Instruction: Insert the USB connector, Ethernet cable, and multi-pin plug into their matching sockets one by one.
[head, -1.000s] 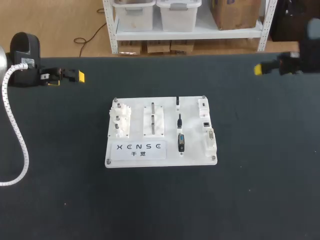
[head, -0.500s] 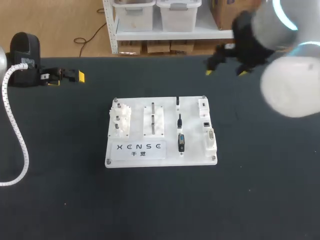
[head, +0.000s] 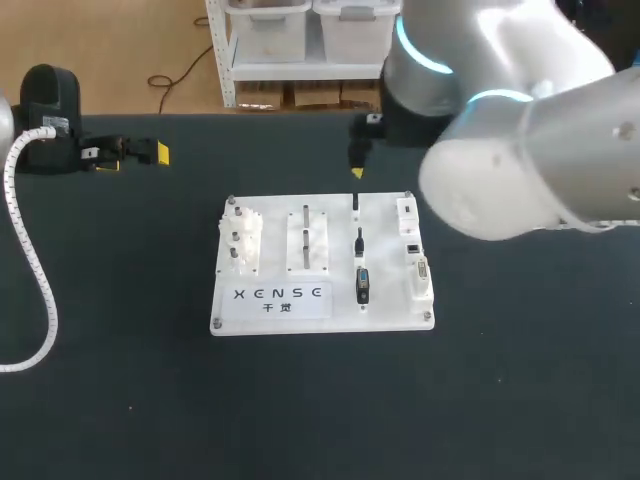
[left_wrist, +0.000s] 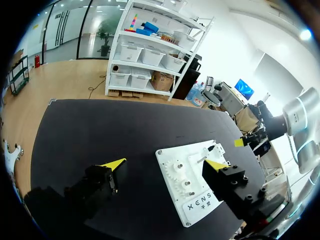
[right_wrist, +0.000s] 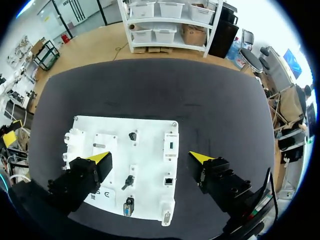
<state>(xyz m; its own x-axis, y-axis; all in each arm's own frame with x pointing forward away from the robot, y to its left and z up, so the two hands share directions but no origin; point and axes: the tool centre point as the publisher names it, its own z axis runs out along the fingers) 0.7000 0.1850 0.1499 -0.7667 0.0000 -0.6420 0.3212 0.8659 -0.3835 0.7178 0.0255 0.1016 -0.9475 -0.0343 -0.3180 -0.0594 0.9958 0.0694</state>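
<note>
A white board (head: 275, 318) lies mid-table. Down its middle stand three plugs: the USB connector (head: 355, 205) farthest, the Ethernet plug (head: 359, 242), and the multi-pin plug (head: 363, 286) nearest. Their sockets (head: 413, 248) line the board's right side. My right arm hangs over the board's far right. One yellow fingertip (head: 357, 172) shows just beyond the USB connector. In the right wrist view my right gripper (right_wrist: 150, 159) is open above the board (right_wrist: 150, 130), holding nothing, with the USB connector under it. My left gripper (head: 135, 157) rests open at the far left.
Gear posts (head: 240, 240) and a slotted block (head: 307, 240) take up the board's left half. A white ribbed hose (head: 40, 290) curves over the table's left edge. In the left wrist view my left gripper (left_wrist: 165, 164) faces the board (left_wrist: 192, 192) across bare black tabletop.
My right arm has swung in from the far right edge to above the board's far side, its gripper still open. The left arm and the board have not moved.
</note>
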